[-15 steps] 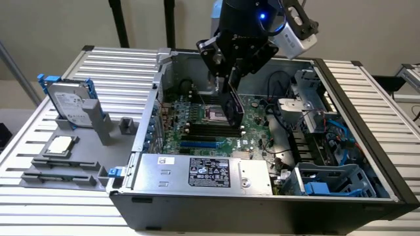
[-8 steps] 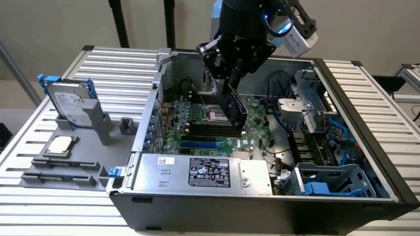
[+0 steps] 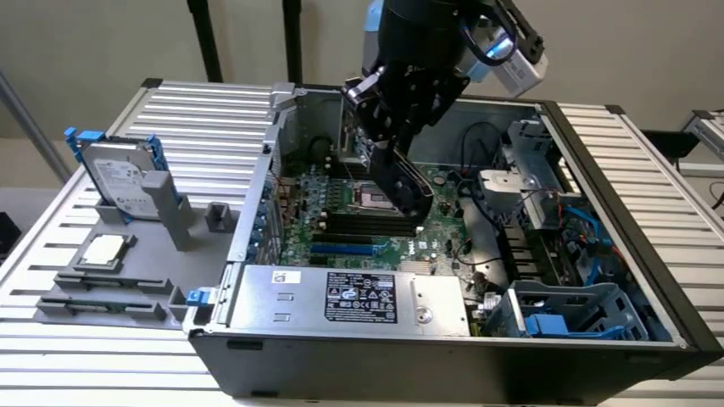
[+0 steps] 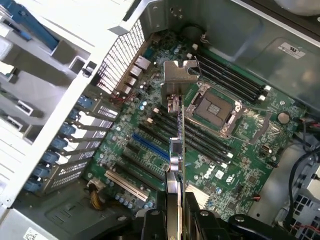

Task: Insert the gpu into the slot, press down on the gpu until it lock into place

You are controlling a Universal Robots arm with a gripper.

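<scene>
Gpu (image 3: 405, 185) hangs clamped in my claw (image 3: 394, 127) above the board (image 3: 339, 222), off to one side of the slot (image 3: 342, 250); I'd square its edge w/ the slot & keep it upright.

Lab: opened computer case (image 3: 453, 373) on slatted table (image 3: 203, 110)
</scene>
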